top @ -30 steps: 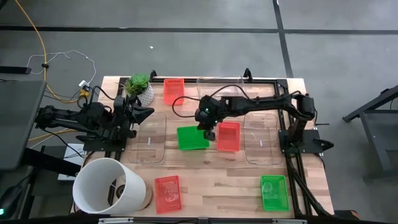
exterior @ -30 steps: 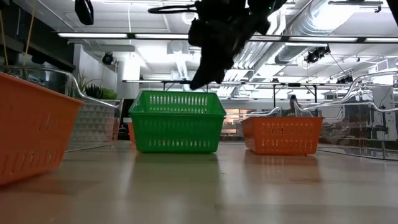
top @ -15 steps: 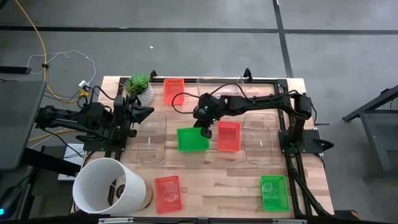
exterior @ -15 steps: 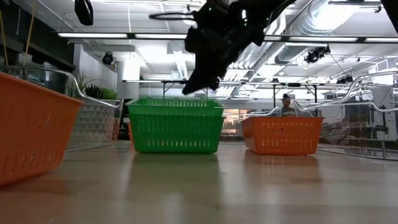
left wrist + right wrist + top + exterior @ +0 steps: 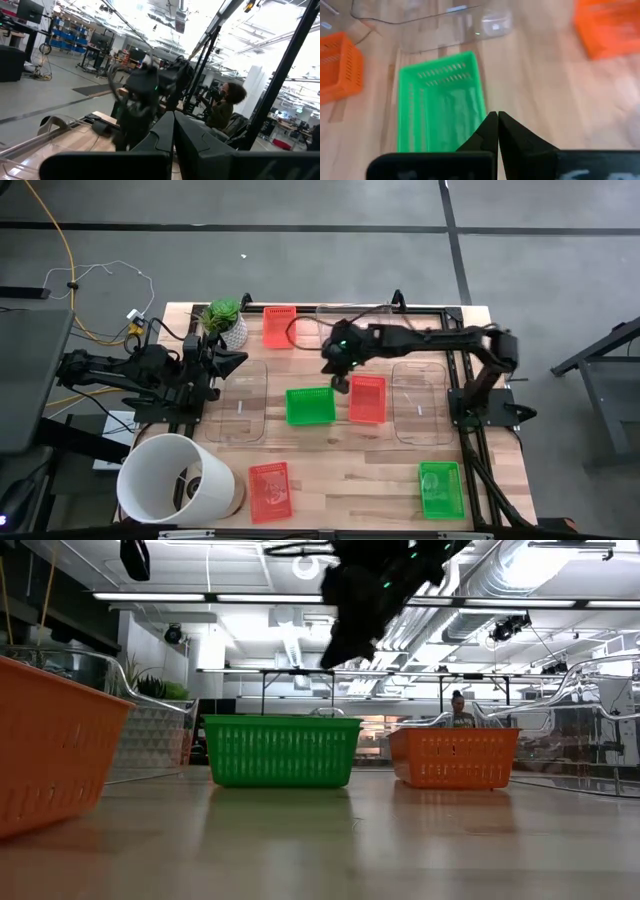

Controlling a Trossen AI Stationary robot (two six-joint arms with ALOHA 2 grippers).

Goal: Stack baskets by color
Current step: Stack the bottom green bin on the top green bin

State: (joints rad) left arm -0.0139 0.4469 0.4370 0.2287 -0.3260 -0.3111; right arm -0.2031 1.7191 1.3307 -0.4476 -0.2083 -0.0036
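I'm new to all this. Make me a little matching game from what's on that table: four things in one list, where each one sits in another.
Things:
1. white bucket
2. potted plant
3. right tool
4. left tool

Places:
A. raised above the middle green basket, empty
B. standing upright at the near left corner
C. parked at the table's left edge
D. far left, beside a red basket

Pairs: 1-B, 2-D, 3-A, 4-C

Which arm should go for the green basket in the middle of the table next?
Right. The right gripper hangs shut just above the green basket, while the left gripper waits shut at the table's left edge.
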